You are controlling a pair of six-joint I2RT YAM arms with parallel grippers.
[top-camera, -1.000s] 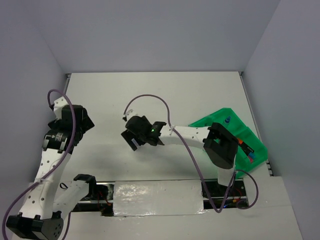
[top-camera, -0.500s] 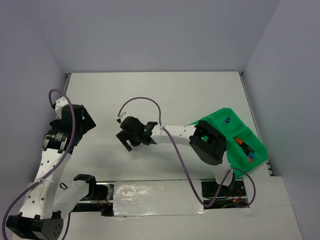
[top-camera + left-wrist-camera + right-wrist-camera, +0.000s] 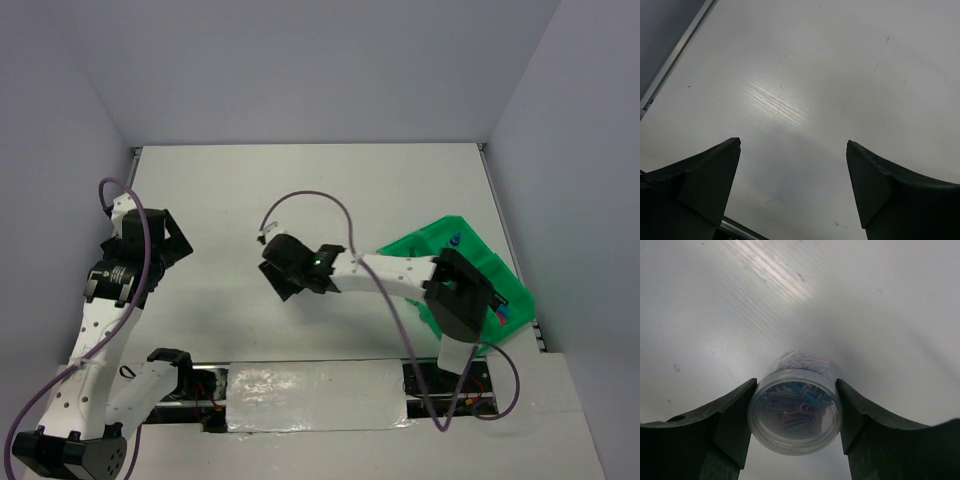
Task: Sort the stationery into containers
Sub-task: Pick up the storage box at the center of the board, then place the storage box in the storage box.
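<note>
Green compartment tray sits at the table's right edge, partly hidden under the right arm. That arm reaches left to mid-table, well away from the tray, and the right gripper is clamped on a clear round tub of coloured paper clips, a finger pressed against each side. Whether the tub is clear of the surface, I can't tell. On the left, the left gripper hangs over bare table, jaws spread wide, holding nothing. In the tray's far compartment stands a blue-capped bottle.
</note>
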